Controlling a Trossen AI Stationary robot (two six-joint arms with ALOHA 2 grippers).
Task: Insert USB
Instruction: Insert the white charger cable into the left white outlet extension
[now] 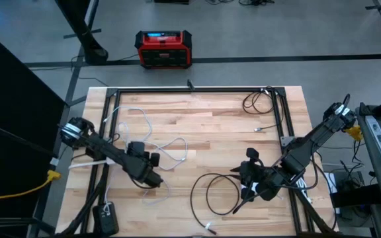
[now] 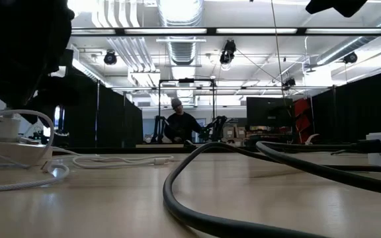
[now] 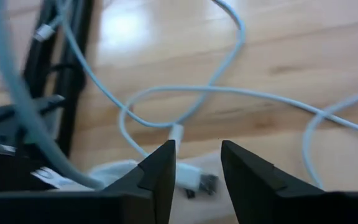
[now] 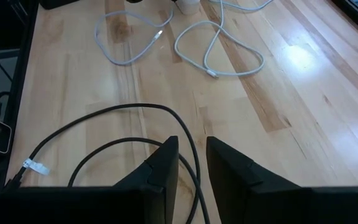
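A white cable (image 1: 170, 149) lies in loose loops on the wooden table, left of centre. Its white USB plug with a metal tip (image 3: 199, 181) rests flat on the wood. My left gripper (image 3: 197, 168) (image 1: 156, 180) is open and low over that plug, one finger on each side of it. A white adapter block (image 2: 5, 129) sits at the cable's end. A black cable (image 1: 207, 192) loops on the right near part of the table. My right gripper (image 4: 192, 165) (image 1: 247, 190) is open well above it.
A black metal frame (image 1: 190, 89) borders the tabletop. A small black cable coil (image 1: 256, 102) lies at the far right corner. A black box (image 1: 104, 218) sits at the near left edge, a red case (image 1: 164, 49) on the floor beyond. A person (image 2: 180, 122) stands far behind.
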